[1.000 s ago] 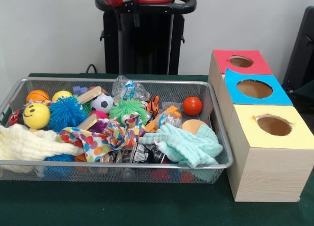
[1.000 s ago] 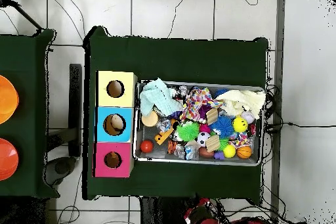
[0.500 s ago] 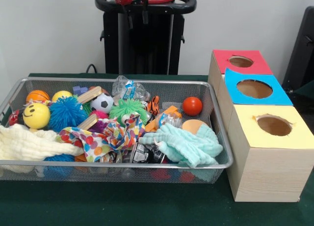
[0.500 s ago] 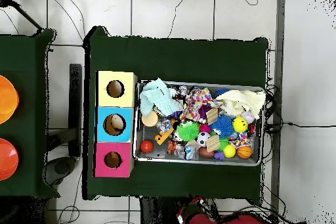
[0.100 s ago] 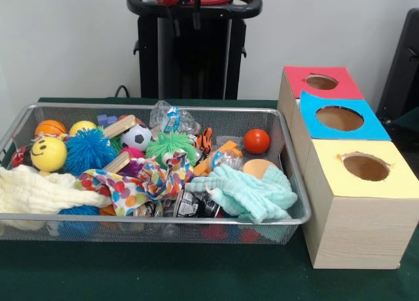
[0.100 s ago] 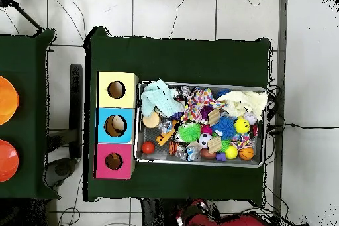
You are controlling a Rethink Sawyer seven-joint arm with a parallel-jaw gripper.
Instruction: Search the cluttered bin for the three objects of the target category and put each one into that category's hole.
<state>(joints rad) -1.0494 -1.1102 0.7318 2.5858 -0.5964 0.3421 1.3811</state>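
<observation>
Item: silver wire-mesh bin (image 5: 293,183) on the green-clothed desk (image 5: 163,275), beside three coloured-top hole boxes (image 5: 340,121). Contents: small smooth red ball (image 5: 256,141) at the box end, light, rigid, slippery; we'd grip across its middle. Red gripper (image 5: 185,16) hangs high; fingers wide open.

Pale wall (image 5: 65,46), white tiled floor (image 6: 172,11) with cables (image 6: 301,127)

Pincer (image 5: 185,19) high at the back, above the surface (image 5: 163,275). Below and in front of it, bin (image 5: 196,218) of clutter. Off to its side, touching the bin's end, row of three boxes (image 5: 359,203), each holed on top.
</observation>
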